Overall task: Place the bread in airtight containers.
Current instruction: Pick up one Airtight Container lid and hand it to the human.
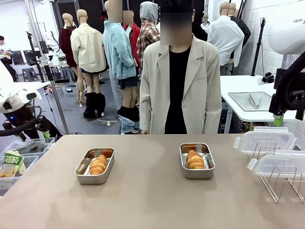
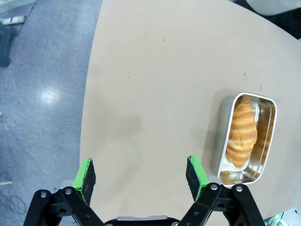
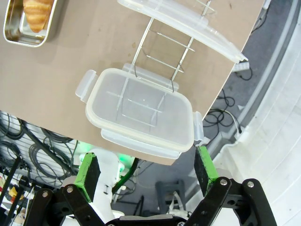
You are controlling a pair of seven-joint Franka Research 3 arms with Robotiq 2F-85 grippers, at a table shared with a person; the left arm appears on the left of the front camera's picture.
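left gripper (image 2: pixel 141 170): jaws spread wide, empty, over the bare table (image 2: pixel 155 70). one steel container (image 2: pixel 220 141) lies off to one finger's side and holds a ridged golden-brown roll (image 2: pixel 242 133). right gripper (image 3: pixel 146 165): jaws spread wide, empty, over a translucent lid (image 3: pixel 141 113) on the wire rack (image 3: pixel 162 52). the second container (image 1: pixel 197 174), lidless, holds the other roll (image 1: pixel 195 160) mid-table.

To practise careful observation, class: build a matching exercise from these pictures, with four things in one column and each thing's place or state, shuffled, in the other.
Things:
1. bread
2. translucent lids
3. left tool
4. person

Place or state:
a. open, holding nothing
b. standing at the far side of the table
c. lying in the steel containers
d. resting on a wire rack

Pairs: 1-c, 2-d, 3-a, 4-b
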